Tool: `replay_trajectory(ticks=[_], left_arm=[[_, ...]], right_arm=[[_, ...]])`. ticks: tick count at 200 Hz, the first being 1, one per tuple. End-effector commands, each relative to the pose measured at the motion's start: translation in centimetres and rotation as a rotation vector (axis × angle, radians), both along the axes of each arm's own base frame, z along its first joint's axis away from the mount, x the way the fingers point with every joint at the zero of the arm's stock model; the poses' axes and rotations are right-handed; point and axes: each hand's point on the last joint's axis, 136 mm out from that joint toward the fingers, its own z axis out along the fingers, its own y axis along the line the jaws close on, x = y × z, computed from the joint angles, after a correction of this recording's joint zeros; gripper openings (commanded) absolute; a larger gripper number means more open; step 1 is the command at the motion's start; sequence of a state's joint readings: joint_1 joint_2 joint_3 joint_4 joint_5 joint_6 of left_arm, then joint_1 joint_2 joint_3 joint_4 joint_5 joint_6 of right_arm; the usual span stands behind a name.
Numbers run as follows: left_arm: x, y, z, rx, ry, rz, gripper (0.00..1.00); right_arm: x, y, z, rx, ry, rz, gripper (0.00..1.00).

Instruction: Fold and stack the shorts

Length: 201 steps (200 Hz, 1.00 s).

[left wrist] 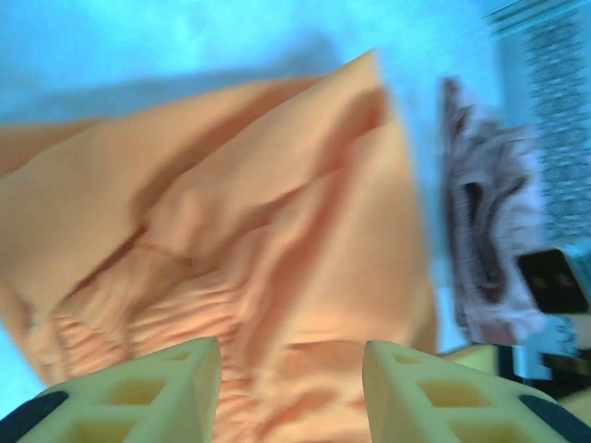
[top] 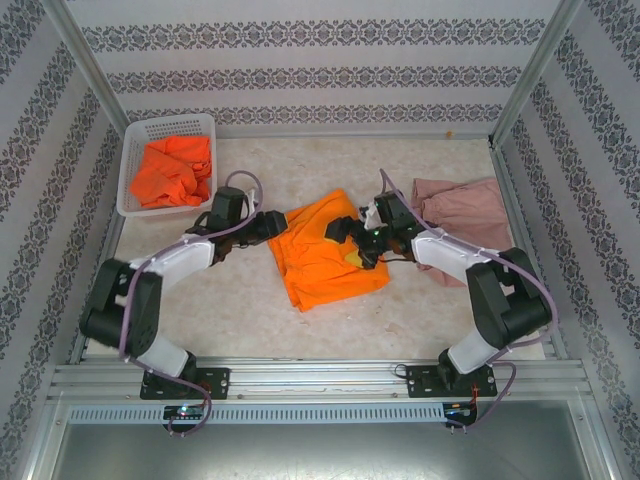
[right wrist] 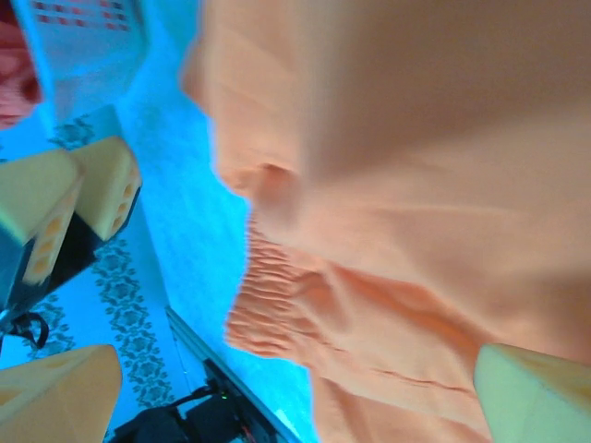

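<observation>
Three piles. Spare orange shorts [top: 175, 170] sit in the white basket [top: 128, 165], far left. Left gripper [top: 268, 224], jaws half apart, sits at the centre orange shorts' [top: 325, 268] left edge. Right gripper [top: 350, 238], jaws wide, sits over their middle, likely readying a fold. Pink shorts [top: 465, 212] wait far right.

White-shelled left arm [top: 185, 258] and right arm [top: 450, 255] with black joints, looped lilac cables [top: 247, 181]; pale yellow plastic fingers [left wrist: 157, 392] with square cut-outs, black-edged.

Two orange heaps [top: 325, 255] [top: 175, 170], one pink pair [top: 462, 210]
</observation>
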State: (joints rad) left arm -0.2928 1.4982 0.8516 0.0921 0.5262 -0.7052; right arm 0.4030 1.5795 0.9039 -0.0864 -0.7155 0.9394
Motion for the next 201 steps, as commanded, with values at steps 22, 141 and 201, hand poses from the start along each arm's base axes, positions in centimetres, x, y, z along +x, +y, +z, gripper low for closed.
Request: replay_trajectory(ticks=[22, 141, 201], left_arm=[[-2.8, -2.9, 3.2, -0.094, -0.027, -0.078, 0.54], [-10.7, -6.3, -9.7, -0.042, 0.214, -0.134, 0.50], [-11.9, -5.7, -12.2, 0.041, 0.266, -0.173, 0.48]], right_arm=[[4.3, 0.3, 4.6, 0.034, -0.104, -0.031, 0.98], [14.6, 4.0, -3.7, 0.032, 0.030, -0.030, 0.98], [15.6, 4.6, -3.6, 0.047, 0.012, -0.038, 0.98]])
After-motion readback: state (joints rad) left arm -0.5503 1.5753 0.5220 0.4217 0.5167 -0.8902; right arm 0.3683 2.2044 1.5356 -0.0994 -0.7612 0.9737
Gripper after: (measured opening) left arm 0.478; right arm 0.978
